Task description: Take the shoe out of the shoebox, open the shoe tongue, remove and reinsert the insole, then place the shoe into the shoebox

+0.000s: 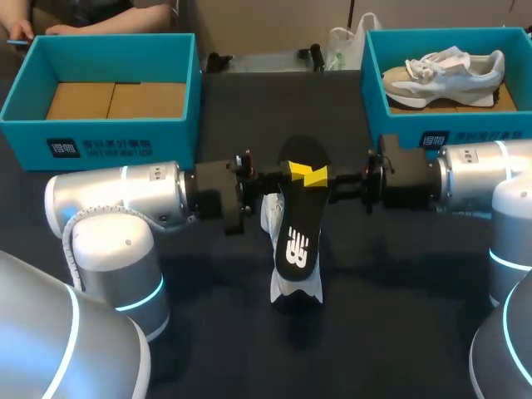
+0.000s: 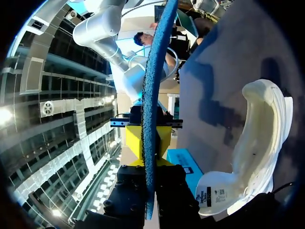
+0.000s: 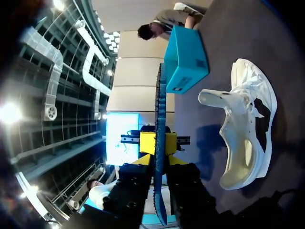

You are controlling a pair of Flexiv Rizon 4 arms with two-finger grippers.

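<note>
**Both grippers clamp the insole over the shoe at mid-table**

The two arms come in level from either side and meet at the middle of the table [image 1: 249, 349]. The left gripper [image 2: 148, 143] and the right gripper [image 3: 159, 143] face each other, each closed on the black insole [image 1: 299, 233] from opposite long edges. Each wrist view shows the insole edge-on, pinched between that gripper's yellow fingertips [image 3: 148, 143].

The insole is held off the surface, printed side up, and is not touching the shoe. The white shoe [image 1: 295, 291] rests on the table directly beneath it. Only its heel and one side show past the insole from above. In the right wrist view the shoe's mouth gapes and its tongue stands out from the opening.

The dark cloth in front of the shoe and between the two arms' bases is bare, which leaves open room toward the near edge. At the far edge, the left box [image 1: 100, 137] stands behind the left arm, showing only its brown floor. The right box [image 1: 403, 125] stands behind the right arm and holds a second shoe [image 1: 445, 73] on its sole. A strip of dark table between the two boxes runs back from the grippers to the far edge.
</note>
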